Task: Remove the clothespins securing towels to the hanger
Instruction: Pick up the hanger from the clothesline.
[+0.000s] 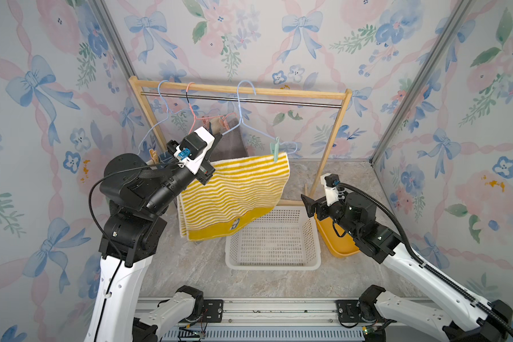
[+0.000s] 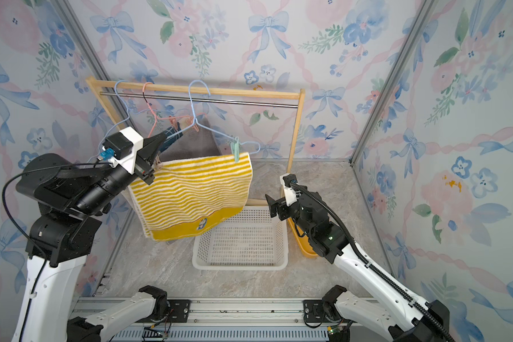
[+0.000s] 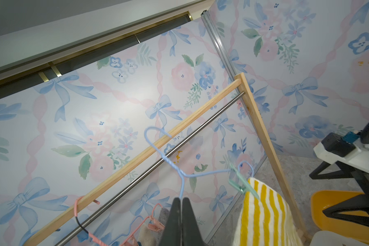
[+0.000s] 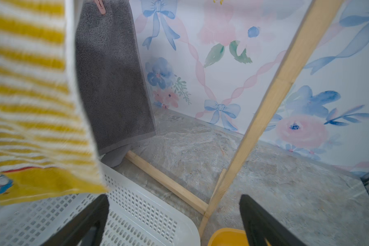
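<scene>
While the left fingers (image 3: 180, 202) are shut, maybe pinching the blue hanger (image 3: 184, 175), the right fingers (image 2: 272, 205) hang wide open, holding nothing.
The green clothespin (image 2: 235, 151) is light, hard and springy; squeeze its top ends. It clips the striped towel (image 2: 196, 189) at 3 o'clock from the left fingers, well apart.

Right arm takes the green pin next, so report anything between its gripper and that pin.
Nothing visible: only open air between the right gripper and the green clothespin; the striped towel hangs below it.
</scene>
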Controlling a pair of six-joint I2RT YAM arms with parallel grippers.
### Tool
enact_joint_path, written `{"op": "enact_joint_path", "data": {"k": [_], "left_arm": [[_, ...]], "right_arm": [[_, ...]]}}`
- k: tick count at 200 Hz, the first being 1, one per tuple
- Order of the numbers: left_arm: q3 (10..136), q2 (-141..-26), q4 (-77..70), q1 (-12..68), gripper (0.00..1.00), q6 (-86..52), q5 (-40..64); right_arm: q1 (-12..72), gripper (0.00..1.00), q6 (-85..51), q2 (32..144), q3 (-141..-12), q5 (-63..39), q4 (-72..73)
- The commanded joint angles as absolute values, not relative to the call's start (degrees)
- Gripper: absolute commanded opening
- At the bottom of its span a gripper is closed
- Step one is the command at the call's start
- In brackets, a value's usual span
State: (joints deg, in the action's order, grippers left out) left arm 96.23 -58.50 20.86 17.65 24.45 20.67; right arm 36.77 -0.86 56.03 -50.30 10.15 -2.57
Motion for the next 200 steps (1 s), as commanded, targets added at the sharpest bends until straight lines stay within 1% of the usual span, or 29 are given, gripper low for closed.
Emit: {"op": "enact_joint_path", "data": {"k": [1, 27, 69, 127, 158, 200], "left_arm": [[92.8, -57.9, 18.5, 17.7, 0.0, 24.8, 24.3], [91.8, -57.5, 18.1, 18.7, 0.0, 23.2, 26.2], [93.6, -57.5, 15.8, 23.3, 0.0, 22.3, 24.8], [99.4, -58.8, 14.3, 25.2, 0.0, 21.8, 37.1], [98.9, -59.6, 12.7, 26.7, 0.0, 21.4, 40.1], [95.3, -60.1, 11.3, 30.1, 0.0, 22.7, 39.2]], "right_arm": [[36.0, 0.98, -2.6, 53.9, -48.2, 12.9, -1.0], [33.9, 0.98, -4.3, 51.5, -46.3, 13.3, -0.4], [31.5, 0.98, -6.1, 48.9, -43.9, 13.5, 0.0], [30.7, 0.98, -7.7, 45.1, -44.3, 12.0, -1.0], [27.8, 0.98, -12.7, 44.5, -48.8, 6.2, -3.4], [18.3, 0.98, -23.4, 53.6, -61.0, -10.3, -12.4]]}}
